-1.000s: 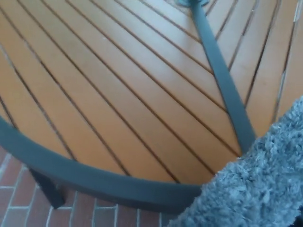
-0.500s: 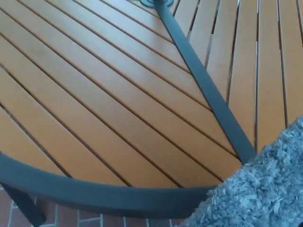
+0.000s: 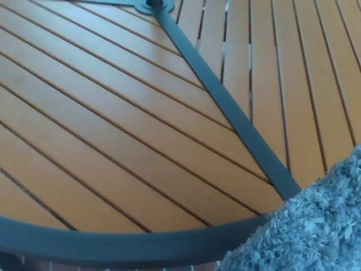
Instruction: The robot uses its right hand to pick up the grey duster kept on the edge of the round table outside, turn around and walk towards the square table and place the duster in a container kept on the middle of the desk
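The grey fluffy duster [image 3: 307, 231] fills the lower right corner of the head view. It lies over the dark rim of the round table [image 3: 113, 243], partly cut off by the picture's edge. The table top is made of orange wooden slats with a dark metal spoke [image 3: 225, 107] running from the hub at the top down to the duster. Neither of my hands shows in this view.
The table's dark hub [image 3: 159, 4] sits at the top edge. A sliver of brick paving [image 3: 169, 267] shows below the rim at the bottom.
The whole picture has shifted: the camera has moved, so the table rim sits lower and more of the table top shows. The duster stays at the lower right.
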